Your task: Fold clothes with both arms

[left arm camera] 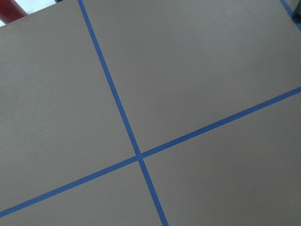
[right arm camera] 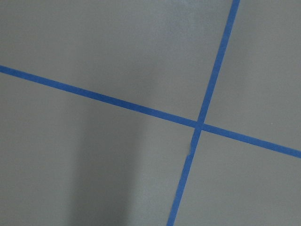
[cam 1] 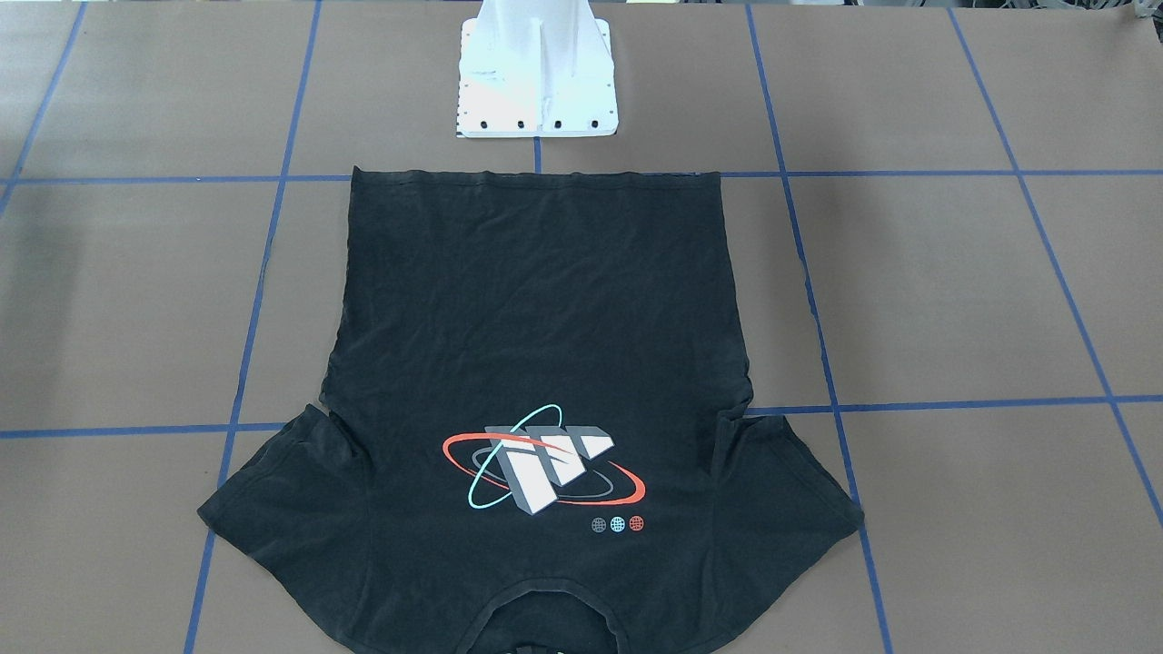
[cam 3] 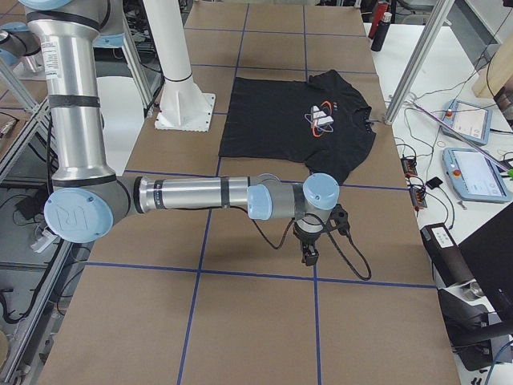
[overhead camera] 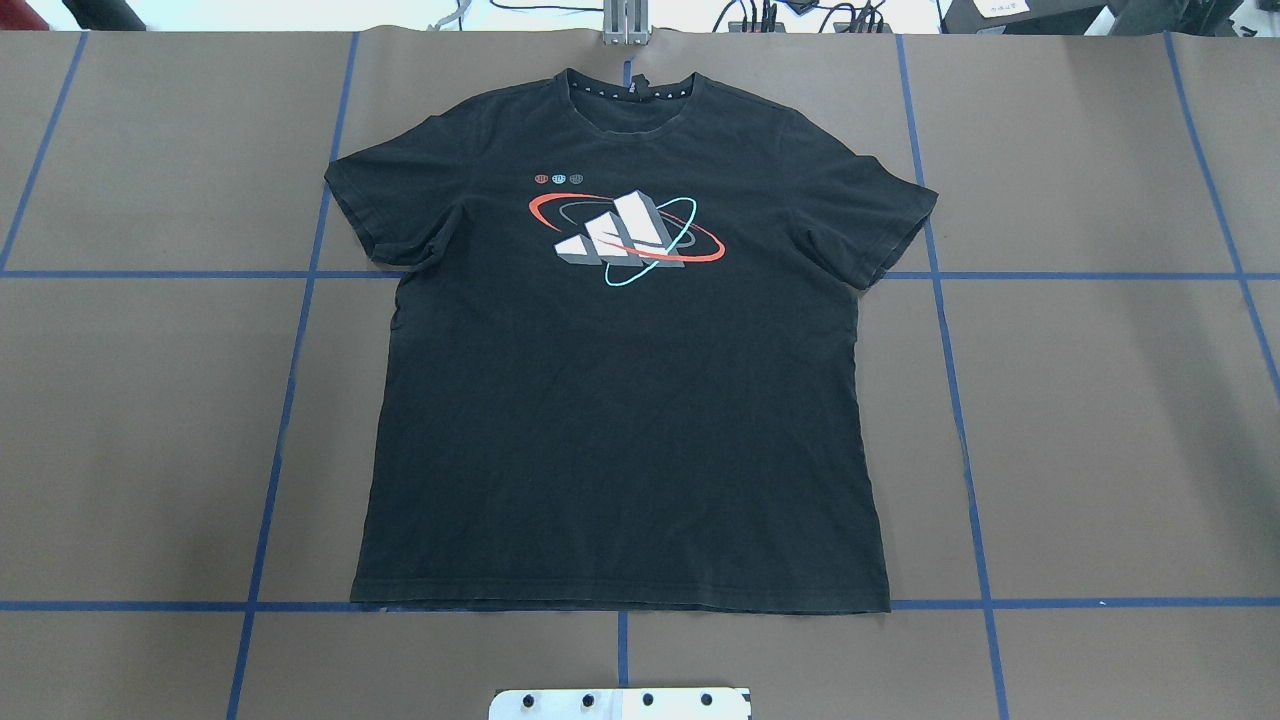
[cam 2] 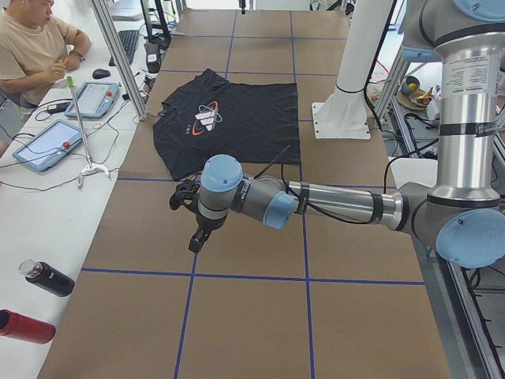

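Observation:
The black T-shirt (overhead camera: pixel 620 400) lies spread flat, logo side up, in the middle of the table, collar at the far edge and hem toward the robot's base. It also shows in the front view as the T-shirt (cam 1: pixel 545 309). Neither arm appears in the overhead or front views. In the exterior left view the left gripper (cam 2: pixel 195 237) hangs over bare table well short of the shirt (cam 2: pixel 229 126). In the exterior right view the right gripper (cam 3: pixel 309 255) likewise hangs over bare table apart from the shirt (cam 3: pixel 296 120). I cannot tell whether either is open or shut. Both wrist views show mostly brown table and blue tape.
The white pedestal base (cam 1: pixel 536 82) stands just behind the hem. Blue tape lines (overhead camera: pixel 620 605) grid the brown table. A seated person (cam 2: pixel 31 47), tablets (cam 2: pixel 47 142) and two bottles (cam 2: pixel 47 278) are on a side bench; more pendants (cam 3: pixel 477 172) lie on the other side.

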`<state>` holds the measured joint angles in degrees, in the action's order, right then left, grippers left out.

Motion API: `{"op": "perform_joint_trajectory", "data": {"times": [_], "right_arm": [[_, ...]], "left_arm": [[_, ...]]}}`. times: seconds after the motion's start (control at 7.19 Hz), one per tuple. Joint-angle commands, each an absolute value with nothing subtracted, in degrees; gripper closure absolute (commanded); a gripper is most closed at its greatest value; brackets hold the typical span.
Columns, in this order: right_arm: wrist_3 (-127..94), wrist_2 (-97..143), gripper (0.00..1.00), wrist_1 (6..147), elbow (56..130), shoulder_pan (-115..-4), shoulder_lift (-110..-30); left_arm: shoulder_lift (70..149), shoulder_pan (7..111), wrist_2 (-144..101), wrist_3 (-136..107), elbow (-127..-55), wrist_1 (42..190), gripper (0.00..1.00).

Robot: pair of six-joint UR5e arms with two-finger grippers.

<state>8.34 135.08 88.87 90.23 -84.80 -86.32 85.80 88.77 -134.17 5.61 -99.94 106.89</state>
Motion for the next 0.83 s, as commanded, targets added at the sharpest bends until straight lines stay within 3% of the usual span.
{"op": "perform_joint_trajectory", "data": {"times": [0.0, 0.28, 0.7], "right_arm": [[7.5, 139.9, 0.0, 87.6, 89.7, -84.0, -86.4], [0.1, 140.7, 0.0, 84.1, 85.9, -79.2, -80.7], [-26.0, 130.9, 0.0, 63.7, 74.2, -69.3, -67.9]], "left_arm": [[84.0, 88.9, -134.8, 5.9, -100.8, 107.0, 0.0], [84.0, 88.8, -134.8, 5.5, -100.9, 107.0, 0.0], [83.9, 88.6, -134.8, 5.9, -100.7, 107.0, 0.0]]}}
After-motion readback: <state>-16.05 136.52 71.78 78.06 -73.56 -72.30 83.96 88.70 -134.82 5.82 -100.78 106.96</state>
